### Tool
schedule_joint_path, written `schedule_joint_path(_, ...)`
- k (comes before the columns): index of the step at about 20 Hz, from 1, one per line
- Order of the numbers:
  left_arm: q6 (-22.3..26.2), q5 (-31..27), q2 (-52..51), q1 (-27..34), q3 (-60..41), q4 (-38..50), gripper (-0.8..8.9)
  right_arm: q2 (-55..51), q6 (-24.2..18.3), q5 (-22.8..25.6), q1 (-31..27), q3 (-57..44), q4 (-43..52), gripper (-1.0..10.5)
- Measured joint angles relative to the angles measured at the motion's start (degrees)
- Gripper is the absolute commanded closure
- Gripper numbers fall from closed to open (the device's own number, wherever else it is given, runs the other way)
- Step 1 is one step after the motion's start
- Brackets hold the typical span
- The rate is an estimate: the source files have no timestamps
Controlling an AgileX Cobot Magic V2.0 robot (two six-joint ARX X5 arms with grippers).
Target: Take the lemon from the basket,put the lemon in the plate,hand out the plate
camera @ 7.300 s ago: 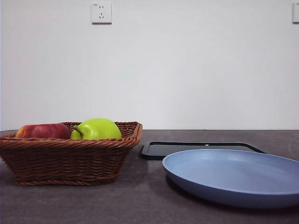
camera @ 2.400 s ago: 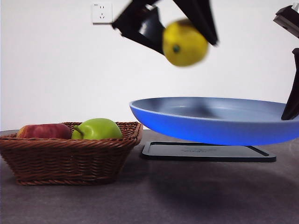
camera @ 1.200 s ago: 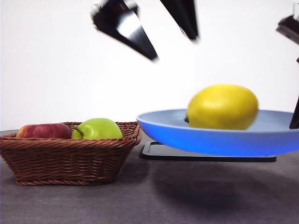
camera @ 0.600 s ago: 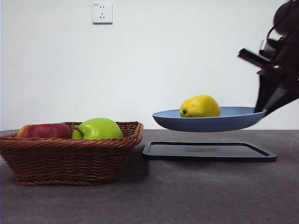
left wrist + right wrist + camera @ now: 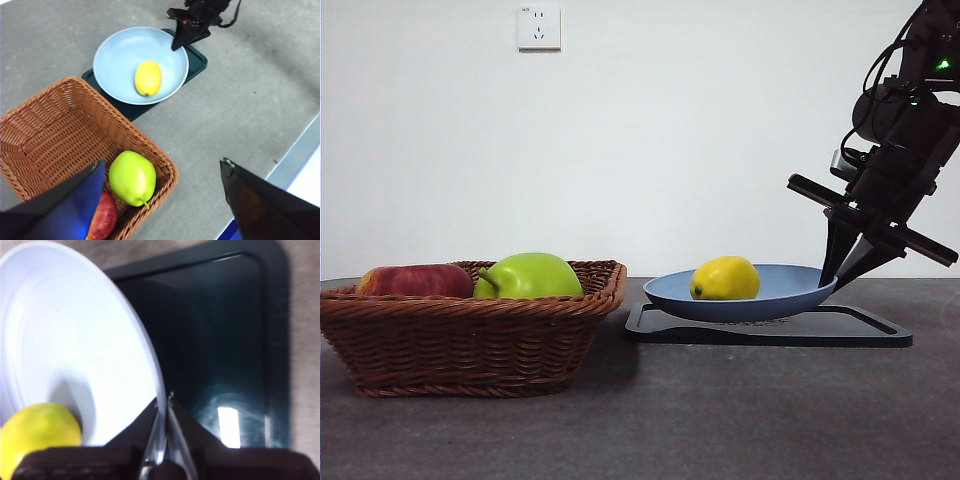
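Note:
The yellow lemon lies in the light-blue plate. My right gripper is shut on the plate's right rim, with the plate down at the black tray; whether they touch I cannot tell. The brown wicker basket stands at the left. High above it my left gripper hangs wide open and holds nothing; the front view does not show it.
A yellow-green stemmed fruit and a red apple lie in the basket. The black tray sits under the plate. A wall socket is behind, and a table edge shows in the left wrist view.
The left gripper let the lemon drop into the raised plate and left the front view. The right gripper has since carried the plate farther back and down to the tray.

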Motion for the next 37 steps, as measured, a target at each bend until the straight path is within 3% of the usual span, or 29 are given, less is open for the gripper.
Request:
schedule_joint_path(6,-0.02,-0.02,0.00,0.00,0.00,0.02,4.11,1.64,-0.46,3.19,-0.48,0.09,-1.90,9.3)
schedule_joint_path(12,-0.02,-0.07,0.02,0.00,0.00,0.02,4.11,1.79,-1.95,3.63,-0.46,0.20,-1.68,6.8)
schedule_joint_path(17,0.02,-0.74,0.04,0.00,0.00,1.60,4.12,-0.87,-3.80,3.69,-0.59,0.20,-2.62,6.9)
schedule_joint_path(21,1.14,-6.27,2.23,0.24,0.00,5.03,4.14,-12.04,-7.76,3.85,-0.44,0.37,-6.62,7.2)
schedule_joint_path(23,2.60,-8.31,4.33,0.96,0.00,6.40,4.78,-17.44,-9.86,3.85,0.76,0.42,-9.20,7.7)
schedule_joint_path(26,5.81,-11.26,7.93,3.10,0.00,7.39,7.11,-25.59,-12.81,3.82,4.81,0.39,-11.76,9.0)
schedule_joint_path(28,8.48,-12.33,9.40,5.29,0.00,7.50,8.10,-30.73,-14.45,3.91,8.57,0.42,-13.62,9.4)
schedule_joint_path(31,10.97,-11.15,9.90,9.60,0.00,8.04,8.07,-36.15,-15.80,10.45,14.51,0.33,-14.10,9.4)
schedule_joint_path(34,11.61,-2.43,9.42,15.39,-0.20,8.44,8.07,-41.20,-16.83,24.22,21.55,-2.29,-12.48,9.4)
schedule_joint_path(37,11.65,1.88,5.40,20.55,-6.29,14.19,8.07,-48.50,-17.20,30.62,26.69,-10.10,-3.76,9.4)
